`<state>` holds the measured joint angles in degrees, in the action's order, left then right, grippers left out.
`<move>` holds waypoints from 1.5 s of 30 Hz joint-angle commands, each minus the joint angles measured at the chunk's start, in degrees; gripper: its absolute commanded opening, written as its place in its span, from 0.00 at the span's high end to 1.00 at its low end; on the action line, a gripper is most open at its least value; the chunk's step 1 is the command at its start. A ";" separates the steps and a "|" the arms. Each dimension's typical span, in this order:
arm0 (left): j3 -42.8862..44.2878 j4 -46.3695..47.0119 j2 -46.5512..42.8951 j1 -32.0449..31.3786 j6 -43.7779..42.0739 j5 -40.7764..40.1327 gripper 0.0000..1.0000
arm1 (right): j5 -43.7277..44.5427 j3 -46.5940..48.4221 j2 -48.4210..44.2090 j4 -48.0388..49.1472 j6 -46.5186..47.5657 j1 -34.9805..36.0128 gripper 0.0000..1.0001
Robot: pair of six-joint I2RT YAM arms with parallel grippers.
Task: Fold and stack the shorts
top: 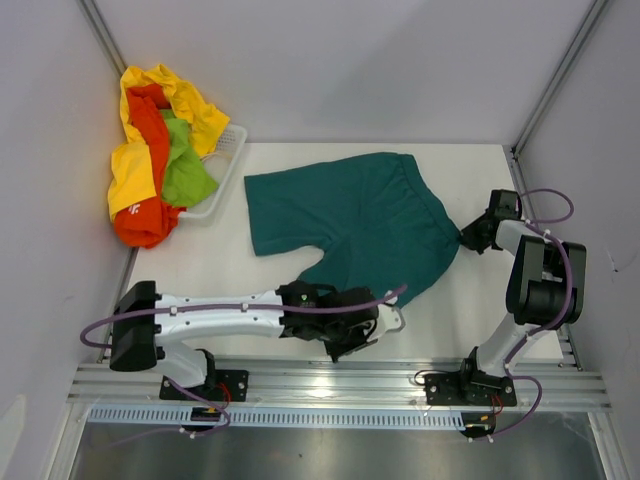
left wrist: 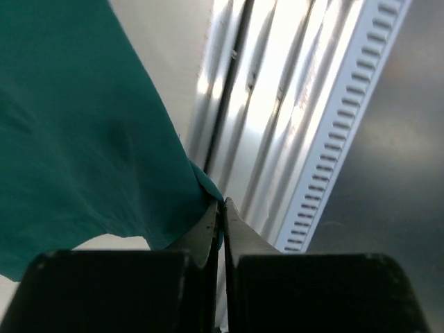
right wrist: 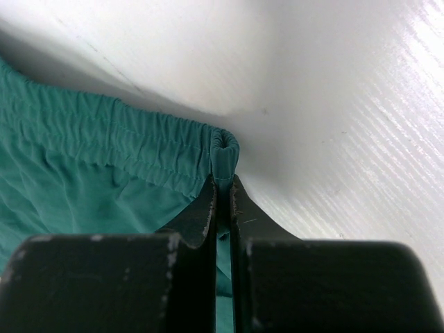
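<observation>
Near the counter's (top: pixel 200 265) near edge, the left end effector (left wrist: pixel 222 208) is clamped on a leg hem of the dark teal shorts (top: pixel 350 215), which lie spread flat mid-counter. At the right edge, the right end effector (right wrist: pixel 222 186) pinches their elastic waistband. In the far left corner, a white basket (top: pixel 228 158) holds yellow, orange-red and lime green shorts (top: pixel 150 170).

Only a small white logo (top: pixel 133 210), illegible, marks the orange-red shorts (top: pixel 145 225).
</observation>
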<state>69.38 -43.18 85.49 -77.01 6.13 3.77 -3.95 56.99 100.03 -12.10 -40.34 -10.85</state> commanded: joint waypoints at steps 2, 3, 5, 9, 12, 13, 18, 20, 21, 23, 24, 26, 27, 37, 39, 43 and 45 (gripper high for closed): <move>-3.90 -1.12 -4.10 -3.75 -2.17 4.84 1.00 | 0.69 2.16 1.05 0.32 0.79 -1.19 1.00; -4.60 -1.81 -4.19 -4.37 -2.09 4.49 0.94 | 0.95 2.07 0.78 0.15 0.87 -1.36 1.00; -4.43 -2.70 -4.63 -5.68 -1.74 2.14 0.83 | 1.66 1.28 0.34 0.32 0.87 -1.89 1.00; -3.91 -3.14 -8.14 -6.04 1.07 -7.97 0.26 | 1.66 -0.21 -1.06 0.94 0.87 -2.77 1.00; -3.30 -2.88 -12.10 -5.96 4.93 -14.83 0.14 | 1.66 -0.30 -1.76 0.50 1.22 -2.95 1.00; -3.12 -2.44 -12.89 -5.96 7.81 -16.06 0.13 | 1.75 -0.30 -1.94 0.41 1.31 -2.95 1.00; -5.13 6.16 -11.85 -6.92 20.04 -21.50 0.16 | 1.40 -0.30 -3.17 0.15 1.31 -3.04 1.00; -6.98 8.10 -9.22 -8.84 25.93 -23.45 0.17 | 1.22 -0.22 -3.35 0.06 1.40 -3.03 1.00; -6.46 6.89 -7.29 -9.47 27.95 -25.11 0.18 | 1.05 -0.04 -3.26 -0.12 1.40 -3.03 1.00; -3.58 5.13 -1.31 -11.40 32.61 -28.54 0.19 | 1.13 0.14 -3.26 -0.47 1.58 -3.03 1.00; -2.60 2.16 0.62 -12.28 34.46 -30.38 0.19 | 1.05 0.22 -3.35 -0.47 1.66 -3.12 1.00; 1.25 0.47 5.55 -14.82 38.33 -33.73 0.18 | 1.13 0.31 -3.52 -0.73 1.93 -3.21 1.00; 2.32 -2.23 7.04 -15.53 40.26 -35.05 0.17 | 1.13 0.31 -3.61 -0.73 1.93 -3.21 1.00; 11.04 -11.06 19.53 -18.70 51.00 -40.60 0.15 | 0.25 -0.30 -3.53 -0.29 2.10 -3.65 1.00; 10.77 -9.91 19.97 -18.87 50.74 -39.81 0.15 | -0.01 -0.30 -3.52 -0.12 1.84 -3.56 1.00; 11.56 -8.68 21.38 -19.58 50.29 -39.01 0.16 | -0.10 -0.48 -3.44 0.06 1.75 -3.56 1.00; 12.09 -9.03 22.34 -19.67 50.29 -38.84 0.16 | -0.18 -0.48 -3.35 0.14 1.75 -3.65 1.00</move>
<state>79.00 -52.23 106.52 -96.01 54.68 -34.13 -4.14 56.80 98.32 -12.56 -38.96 -14.09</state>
